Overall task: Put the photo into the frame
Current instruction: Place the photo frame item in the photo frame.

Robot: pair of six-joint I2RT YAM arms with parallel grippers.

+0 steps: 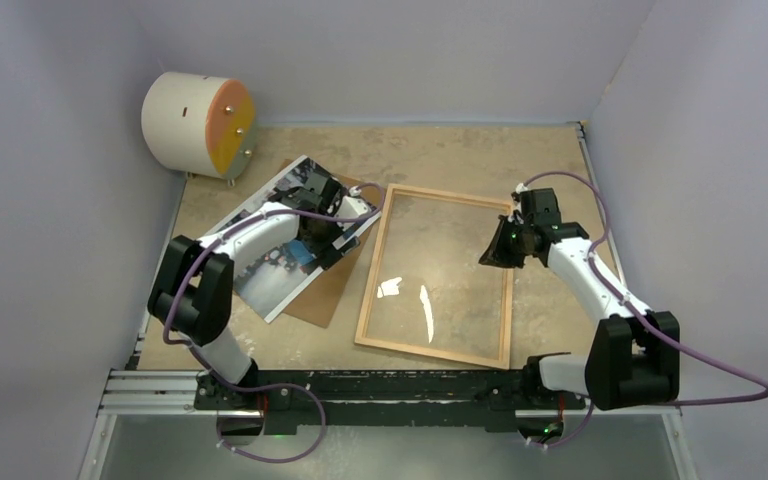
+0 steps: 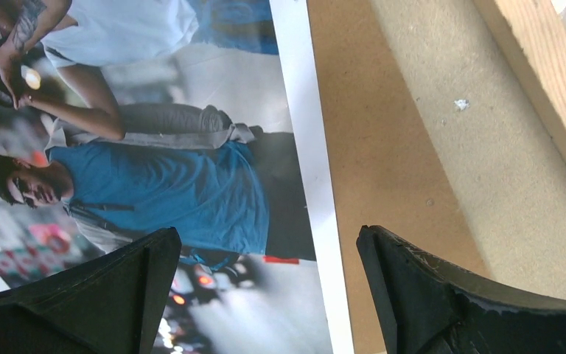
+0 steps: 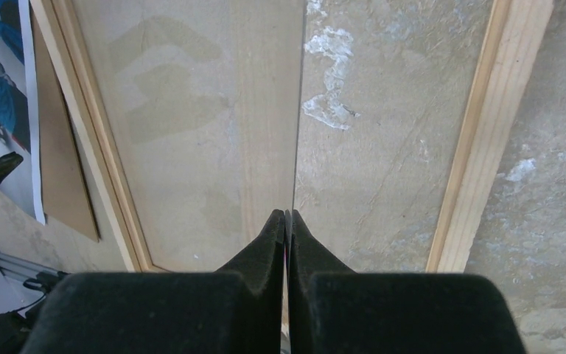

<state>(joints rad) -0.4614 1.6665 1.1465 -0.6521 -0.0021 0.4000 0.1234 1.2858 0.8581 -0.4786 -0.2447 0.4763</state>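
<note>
The photo [image 1: 260, 275] lies face up on the brown backing sheet [image 1: 325, 290], left of the frame [image 1: 435, 350]. My left gripper [image 1: 332, 240] hovers open over the photo's right edge. In the left wrist view [image 2: 269, 251], one finger is above the print [image 2: 155, 184] and the other above the backing sheet [image 2: 368, 162]. My right gripper [image 1: 495, 250] is at the frame's right side. In the right wrist view [image 3: 288, 217] it is shut on the thin edge of the clear pane [image 3: 191, 110], seen edge-on above the wood frame [image 3: 479, 147].
A white and orange cylinder [image 1: 198, 124] stands at the back left corner. Grey walls close in the table on three sides. A black rail [image 1: 390, 385] runs along the near edge between the arm bases.
</note>
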